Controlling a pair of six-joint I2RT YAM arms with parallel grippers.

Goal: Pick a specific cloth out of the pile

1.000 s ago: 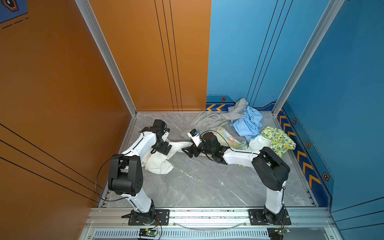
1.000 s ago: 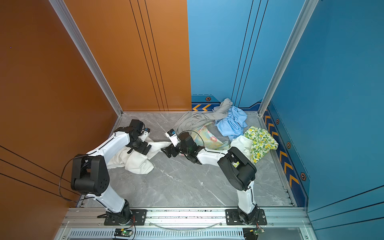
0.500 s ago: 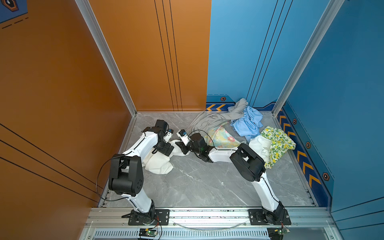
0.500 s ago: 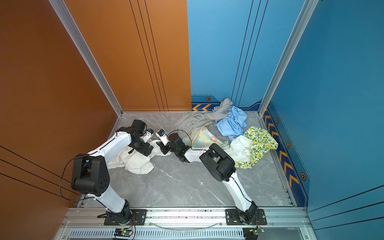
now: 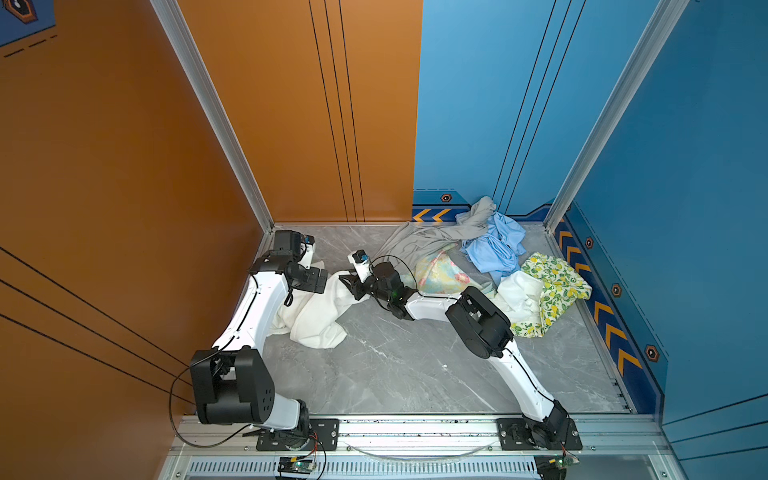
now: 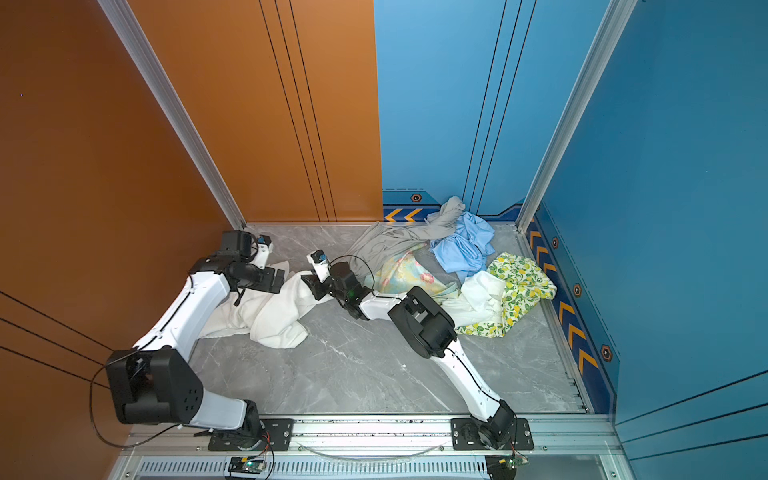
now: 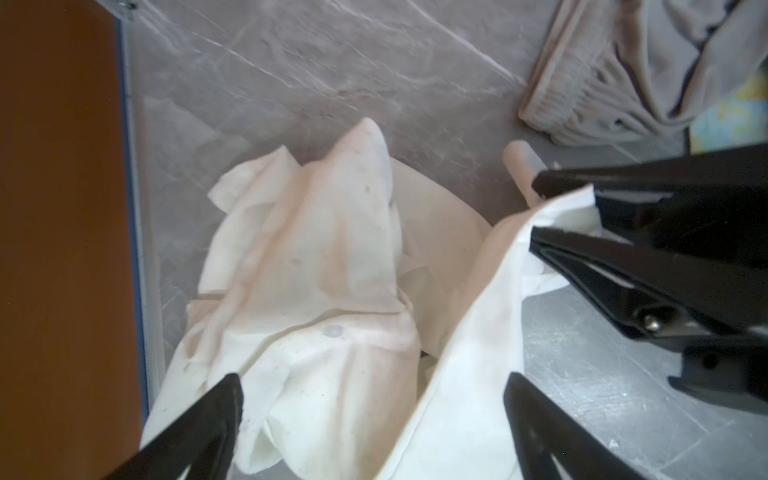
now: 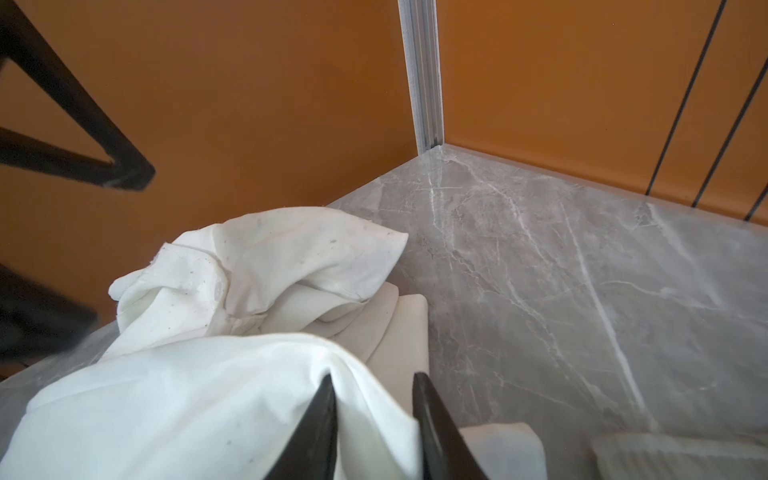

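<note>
Holding left fingers (image 7: 208,428) wide apart over the cloth (image 5: 320,320) at nine o'clock. Seemingly pinching its edge with right fingers (image 7: 623,266).

Part of cloth (image 5: 320,320) beneath left arm (image 5: 257,307)

Right fingers (image 7: 623,270) now on cloth (image 7: 316,249)

No readable text or numbers; only orange chevron arrows (image 5: 433,215) mark the blue wall's base band (image 5: 426,200).
</note>
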